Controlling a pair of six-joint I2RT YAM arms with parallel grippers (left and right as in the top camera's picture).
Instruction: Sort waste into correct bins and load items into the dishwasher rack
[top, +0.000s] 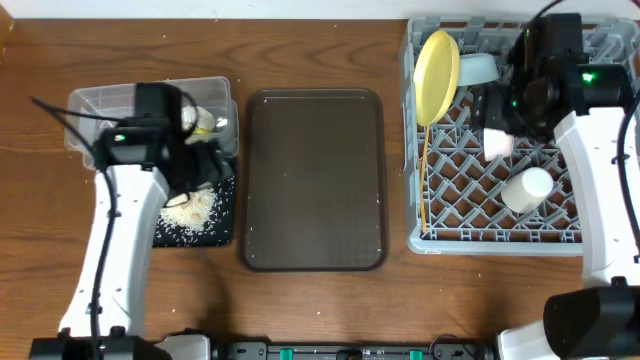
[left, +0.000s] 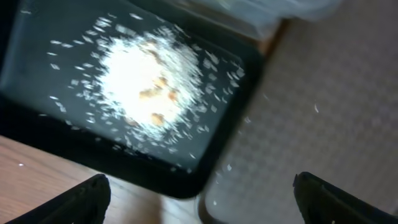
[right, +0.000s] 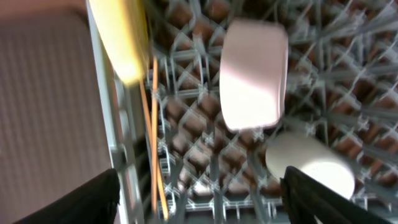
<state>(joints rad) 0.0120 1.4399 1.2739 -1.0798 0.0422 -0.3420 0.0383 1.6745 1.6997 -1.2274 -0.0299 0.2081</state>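
The grey dishwasher rack (top: 560, 232) holds an upright yellow plate (top: 437, 62), a light blue bowl (top: 478, 68), a small pale cup (top: 498, 143), a white bowl (top: 527, 188) on its side and wooden chopsticks (top: 425, 180). My right gripper (right: 199, 199) is open and empty above the rack floor, with the plate (right: 121, 37), chopsticks (right: 152, 137), cup (right: 252, 74) and bowl (right: 311, 162) below it. The clear tub (top: 100, 105) holds the wrapper (top: 205, 120). Rice scraps (left: 149, 81) lie heaped in the black tray (left: 37, 124). My left gripper (left: 199, 199) is open and empty over that tray's corner.
The large brown serving tray (top: 313, 180) lies between the bins and the rack; its textured surface shows in the left wrist view (left: 323, 112). The clear tub sits behind the black tray (top: 222, 225) at the table's left.
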